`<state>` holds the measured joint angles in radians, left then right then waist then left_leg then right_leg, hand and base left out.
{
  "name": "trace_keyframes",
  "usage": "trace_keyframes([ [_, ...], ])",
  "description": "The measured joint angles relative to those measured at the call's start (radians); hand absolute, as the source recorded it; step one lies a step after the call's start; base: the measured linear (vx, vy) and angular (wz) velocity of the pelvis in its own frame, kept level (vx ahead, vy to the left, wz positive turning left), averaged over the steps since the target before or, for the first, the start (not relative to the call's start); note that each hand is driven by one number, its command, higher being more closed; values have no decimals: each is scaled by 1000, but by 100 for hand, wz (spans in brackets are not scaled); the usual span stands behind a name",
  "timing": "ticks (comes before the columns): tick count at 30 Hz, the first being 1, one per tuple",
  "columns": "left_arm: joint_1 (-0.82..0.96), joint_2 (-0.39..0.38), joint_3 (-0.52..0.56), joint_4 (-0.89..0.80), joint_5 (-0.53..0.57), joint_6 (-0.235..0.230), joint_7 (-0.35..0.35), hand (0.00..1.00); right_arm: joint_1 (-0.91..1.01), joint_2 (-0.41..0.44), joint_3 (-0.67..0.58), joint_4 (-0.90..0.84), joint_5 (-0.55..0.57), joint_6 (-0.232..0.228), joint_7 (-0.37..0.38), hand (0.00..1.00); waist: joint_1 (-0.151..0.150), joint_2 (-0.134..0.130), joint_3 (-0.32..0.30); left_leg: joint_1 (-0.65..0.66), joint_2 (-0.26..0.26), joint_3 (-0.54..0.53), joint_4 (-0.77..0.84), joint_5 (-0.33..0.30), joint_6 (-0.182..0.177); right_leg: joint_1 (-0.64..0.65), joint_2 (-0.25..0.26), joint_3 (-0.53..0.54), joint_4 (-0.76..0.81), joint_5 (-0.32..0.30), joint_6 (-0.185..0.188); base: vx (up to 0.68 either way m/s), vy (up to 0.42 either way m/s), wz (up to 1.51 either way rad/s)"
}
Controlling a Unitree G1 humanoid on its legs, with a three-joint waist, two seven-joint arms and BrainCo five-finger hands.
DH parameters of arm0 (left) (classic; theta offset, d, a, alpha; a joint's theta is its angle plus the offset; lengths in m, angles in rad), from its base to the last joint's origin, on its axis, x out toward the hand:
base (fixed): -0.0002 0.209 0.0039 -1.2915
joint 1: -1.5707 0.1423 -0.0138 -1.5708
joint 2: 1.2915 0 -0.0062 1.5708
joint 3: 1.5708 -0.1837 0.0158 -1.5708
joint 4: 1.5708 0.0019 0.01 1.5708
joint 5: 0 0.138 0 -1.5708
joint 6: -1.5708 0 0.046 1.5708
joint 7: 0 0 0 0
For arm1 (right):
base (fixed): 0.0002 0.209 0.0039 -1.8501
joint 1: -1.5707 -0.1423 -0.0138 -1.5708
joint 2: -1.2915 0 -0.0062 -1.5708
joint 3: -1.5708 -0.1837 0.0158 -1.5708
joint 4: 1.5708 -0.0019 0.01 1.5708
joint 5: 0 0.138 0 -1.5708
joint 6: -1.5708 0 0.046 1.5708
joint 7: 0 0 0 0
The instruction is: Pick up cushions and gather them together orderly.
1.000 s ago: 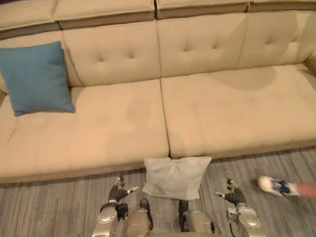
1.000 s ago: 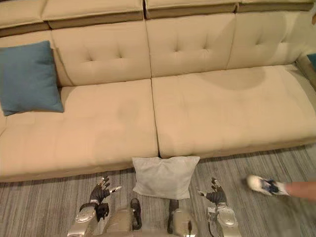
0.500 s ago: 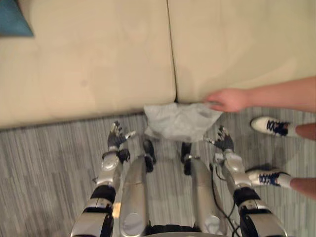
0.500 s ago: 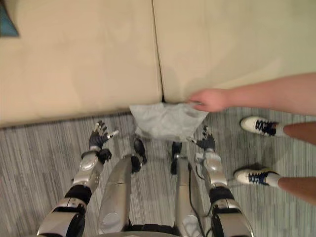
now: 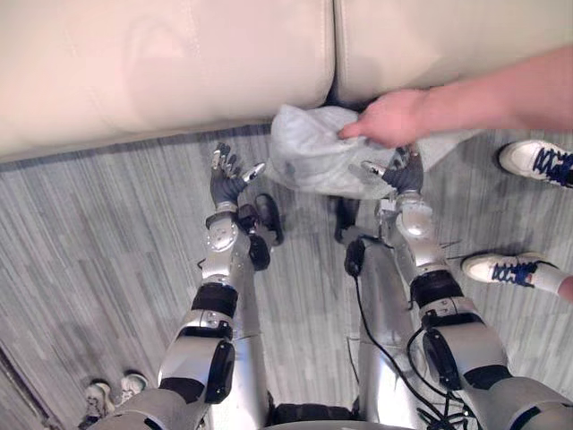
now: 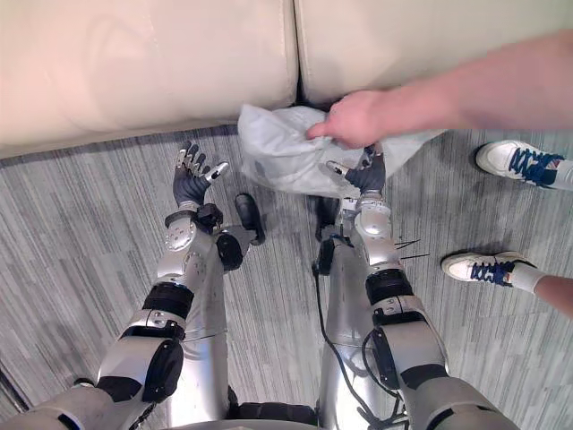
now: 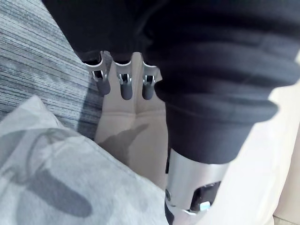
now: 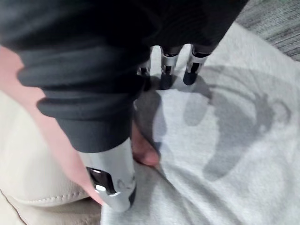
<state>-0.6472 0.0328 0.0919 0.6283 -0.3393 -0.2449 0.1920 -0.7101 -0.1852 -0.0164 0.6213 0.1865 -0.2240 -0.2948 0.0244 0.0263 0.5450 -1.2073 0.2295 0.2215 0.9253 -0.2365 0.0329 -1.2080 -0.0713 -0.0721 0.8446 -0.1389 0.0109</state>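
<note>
Left hand [image 5: 228, 176]: my fingers spread, empty, over the floor [image 5: 89, 251].
Grey cushion [image 5: 309, 157]: crumpled at the foot of the sofa [image 5: 161, 63], between my hands.
Person's hand [image 5: 389, 118]: gripping the cushion's top.
Right hand [image 5: 401, 172]: my fingers straight, at the cushion's edge.

1. A beige sofa [image 5: 161, 72] fills the far side of the scene. Its front edge runs along the floor, and a dark seam [image 5: 333, 54] divides the seat in two parts.
2. The floor [image 5: 89, 242] is grey with fine stripes.
3. A person's bare forearm [image 5: 501, 90] comes in from the right. The person's hand [image 5: 389, 118] is just in front of the sofa's front edge, below the seam.
4. Two white sneakers with dark blue laces stand on the floor at the right: one [image 5: 534, 161] near the sofa, the other [image 5: 506, 269] nearer to the camera.
5. A pair of light shoes [image 5: 107, 394] is at the lower left, well apart from the sneakers.
</note>
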Motion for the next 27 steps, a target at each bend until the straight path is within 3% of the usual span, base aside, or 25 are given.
trace_keyframes([
  [2, 2, 1, -17, -2, 7, 0, 6, 0, 5, -29, -56, -49, -1, -30, -24, 0, -11, 0, 0, 5, 11, 7, -2, -1, 2, 6, 1, -6, -12, 4, 6, -56, 8, -11],
  [6, 36, -10, -49, -37, 12, 1, 6, 0, 64, -70, -84, -47, -1, -28, -27, 0, -12, 0, -1, 62, 16, 19, -37, 6, -8, 56, 4, -10, -46, 18, 0, -22, 1, -7],
  [11, 157, -12, -102, -89, 38, 1, 2, 0, 254, 24, -8, -54, -1, 15, 59, 0, -6, -1, -14, 256, 18, 25, -144, 21, -30, 251, 19, -32, -155, 27, -15, 47, -28, 1],
  [14, 279, -24, -141, -92, 43, 1, -19, 0, 422, 99, 17, -115, -1, 16, 95, 0, -5, -2, -89, 385, 12, 33, -208, 29, -35, 383, 20, -45, -217, 26, -18, 144, -16, 7],
  [21, 543, 22, -172, -82, 78, 2, -77, 0, 691, 108, 3, -164, -13, 14, 150, 0, -2, -12, -223, 723, -30, 56, -388, 36, -46, 720, 13, -53, -384, 14, -1, 170, 23, 7],
  [25, 634, 62, -171, 47, 121, 9, -113, 0, 767, 92, 0, -15, -41, 16, 197, 0, -12, -19, -326, 866, -74, 53, -526, 67, -75, 851, 4, -55, -488, 20, 7, 189, -2, 7],
  [27, 650, 75, -171, 100, 144, 21, -129, 0, 779, 81, -20, 64, -41, 20, 214, 0, -15, -18, -342, 928, -89, 51, -584, 87, -80, 910, 5, -59, -544, 34, 10, 151, -5, 7],
])
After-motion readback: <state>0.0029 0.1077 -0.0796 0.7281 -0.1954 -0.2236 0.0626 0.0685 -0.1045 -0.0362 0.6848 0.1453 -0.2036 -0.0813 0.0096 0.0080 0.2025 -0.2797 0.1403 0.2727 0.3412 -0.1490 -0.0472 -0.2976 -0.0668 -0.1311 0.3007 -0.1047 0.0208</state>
